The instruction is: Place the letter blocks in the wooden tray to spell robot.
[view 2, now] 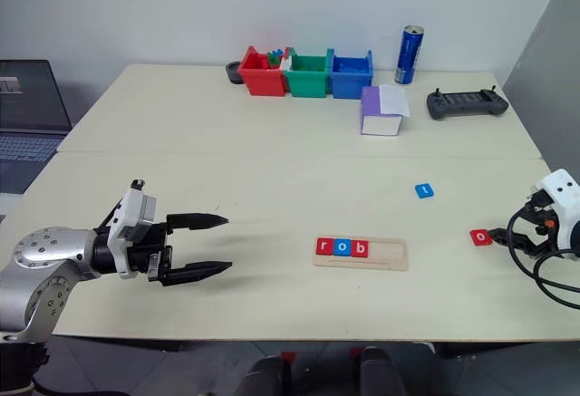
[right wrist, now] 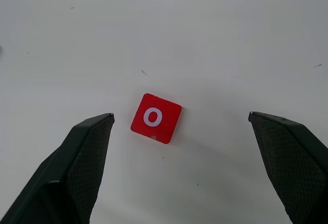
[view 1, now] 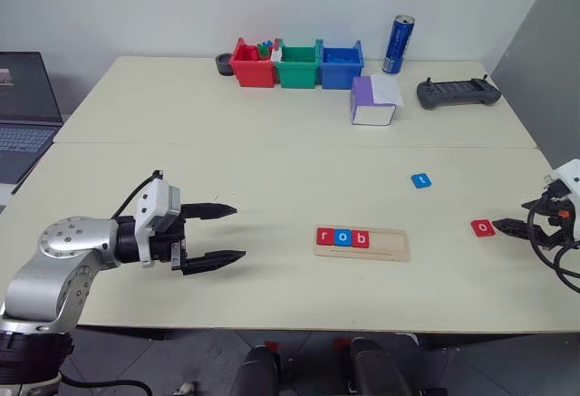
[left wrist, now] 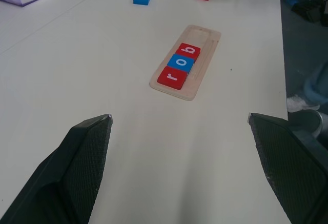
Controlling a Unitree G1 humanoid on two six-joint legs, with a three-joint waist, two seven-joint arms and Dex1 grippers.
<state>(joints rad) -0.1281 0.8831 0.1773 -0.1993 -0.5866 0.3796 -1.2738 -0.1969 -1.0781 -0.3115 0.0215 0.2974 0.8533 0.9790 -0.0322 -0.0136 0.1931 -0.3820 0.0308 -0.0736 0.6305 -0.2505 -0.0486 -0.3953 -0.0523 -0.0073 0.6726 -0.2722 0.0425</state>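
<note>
At the top centre: red bin, green bin and blue bin in a touching row, dark round dish at the red end. Right of them, an upright blue can. Below, purple-and-white box (lid ajar). Further right, black controller. Left edge: open laptop. All but the laptop on a pale table.

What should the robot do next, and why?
Probably lower the open right end effector onto the loose red o tile and close. The wooden tray already reads r, o, b, so an o comes next; the blue t goes last.
</note>
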